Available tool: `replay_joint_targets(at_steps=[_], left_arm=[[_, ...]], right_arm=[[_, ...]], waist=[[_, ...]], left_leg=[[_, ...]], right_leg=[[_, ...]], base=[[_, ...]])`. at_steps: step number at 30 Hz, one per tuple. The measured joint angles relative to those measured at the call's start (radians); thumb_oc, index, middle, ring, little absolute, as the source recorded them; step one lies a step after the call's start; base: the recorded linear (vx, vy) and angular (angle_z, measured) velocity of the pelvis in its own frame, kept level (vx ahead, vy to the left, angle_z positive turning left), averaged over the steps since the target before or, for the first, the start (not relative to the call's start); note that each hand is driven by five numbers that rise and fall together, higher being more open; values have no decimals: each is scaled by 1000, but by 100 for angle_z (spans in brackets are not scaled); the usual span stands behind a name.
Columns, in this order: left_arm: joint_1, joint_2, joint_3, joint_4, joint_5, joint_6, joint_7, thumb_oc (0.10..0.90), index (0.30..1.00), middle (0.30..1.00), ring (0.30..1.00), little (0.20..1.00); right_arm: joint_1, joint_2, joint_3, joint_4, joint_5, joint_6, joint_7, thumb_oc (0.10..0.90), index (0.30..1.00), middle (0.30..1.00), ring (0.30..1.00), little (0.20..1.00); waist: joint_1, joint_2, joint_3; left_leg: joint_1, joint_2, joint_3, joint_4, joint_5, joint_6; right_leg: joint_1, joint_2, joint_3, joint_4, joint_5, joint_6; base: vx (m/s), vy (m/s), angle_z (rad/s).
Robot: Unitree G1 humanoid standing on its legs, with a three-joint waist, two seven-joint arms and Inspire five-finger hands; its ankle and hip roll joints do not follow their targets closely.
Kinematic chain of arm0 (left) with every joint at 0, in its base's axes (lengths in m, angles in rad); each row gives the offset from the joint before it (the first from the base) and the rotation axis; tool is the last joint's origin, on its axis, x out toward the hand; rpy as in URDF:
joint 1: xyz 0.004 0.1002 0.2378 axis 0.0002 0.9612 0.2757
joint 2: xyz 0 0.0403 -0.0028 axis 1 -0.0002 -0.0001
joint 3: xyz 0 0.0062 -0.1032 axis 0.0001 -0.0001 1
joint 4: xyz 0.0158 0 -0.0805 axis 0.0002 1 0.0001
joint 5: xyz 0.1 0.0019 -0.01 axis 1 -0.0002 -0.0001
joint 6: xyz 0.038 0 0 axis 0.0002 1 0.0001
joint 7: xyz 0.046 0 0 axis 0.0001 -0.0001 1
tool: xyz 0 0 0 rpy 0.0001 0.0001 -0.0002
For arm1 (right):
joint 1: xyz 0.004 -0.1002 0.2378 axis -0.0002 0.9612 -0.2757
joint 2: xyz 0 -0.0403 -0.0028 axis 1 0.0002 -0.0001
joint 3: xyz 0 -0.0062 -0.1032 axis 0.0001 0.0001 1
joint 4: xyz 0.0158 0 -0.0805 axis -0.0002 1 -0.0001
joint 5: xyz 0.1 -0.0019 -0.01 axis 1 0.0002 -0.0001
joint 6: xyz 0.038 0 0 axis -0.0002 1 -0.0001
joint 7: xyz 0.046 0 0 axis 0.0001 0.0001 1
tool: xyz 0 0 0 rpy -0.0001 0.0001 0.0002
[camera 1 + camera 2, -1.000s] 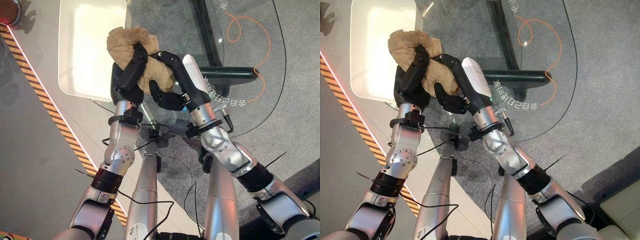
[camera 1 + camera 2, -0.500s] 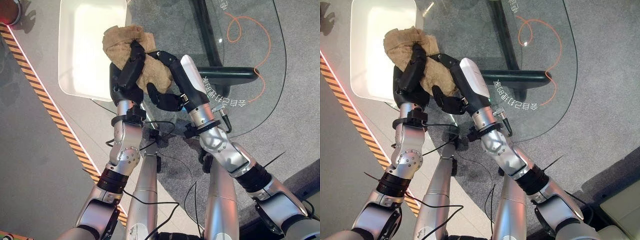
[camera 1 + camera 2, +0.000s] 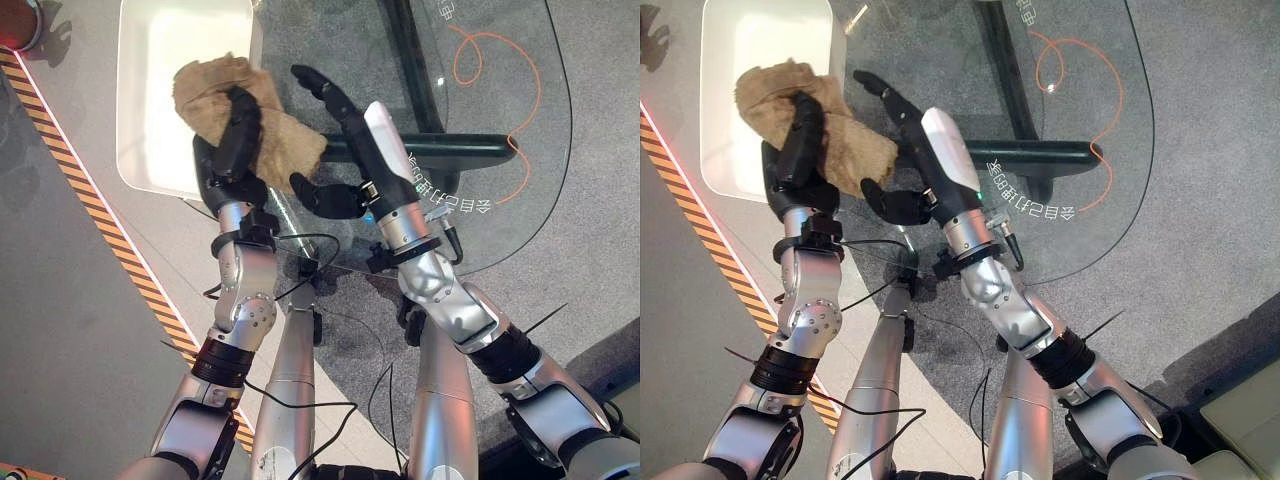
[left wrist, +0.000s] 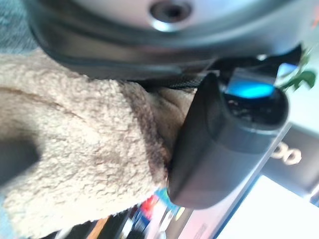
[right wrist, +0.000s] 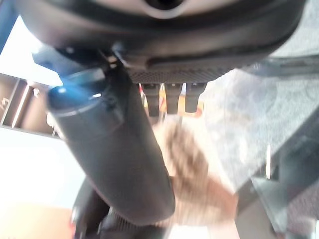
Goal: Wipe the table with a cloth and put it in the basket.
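At the near-left edge of the glass table (image 3: 480, 110), the handover of the cloth (image 3: 205, 85) is complete — a second ago both hands were closed around the tan bundle, whereas now the right hand (image 3: 335, 150) has let go and the left hand (image 3: 232, 150) carries it alone. The left hand's thumb lies over the cloth, the fingers supporting it from beneath, and the hand has travelled toward 10 o'clock, so that the upper part of the cloth now overlaps the near-right corner of the white basket (image 3: 150, 120). One loose flap trails toward 4 o'clock over the table edge. The right hand stands at 3 o'clock of the cloth, just beside it but apart, with its fingers straight and extended toward 11 o'clock and its thumb spread; it grasps nothing. Judged from this layout, the wiping stage is finished and the depositing stage is under way. The remaining move calls for carrying the left hand further over the basket interior before release — otherwise the trailing flap may catch on the rim.
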Motion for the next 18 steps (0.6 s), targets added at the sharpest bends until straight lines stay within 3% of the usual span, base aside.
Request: replay_joint_targets(at_steps=[7, 18], left_arm=[[0, -1, 7, 0, 0, -50, 27, 100, 300, 300, 300, 200], [-1, -2, 7, 0, 0, -54, 33, 100, 300, 300, 300, 200]], right_arm=[[-19, 9, -1, 0, 0, 0, -7, 800, 900, 900, 900, 900], [-19, 8, -2, 0, -1, 0, -17, 800, 900, 900, 900, 900]], waist=[[0, 0, 0], [-1, 0, 0]], left_leg=[[0, 0, 0, 0, 0, 0], [0, 0, 0, 0, 0, 0]], right_leg=[[0, 0, 0, 0, 0, 0], [-1, 0, 0, 1, 0, 0]], base=[[0, 0, 0], [0, 0, 0]])
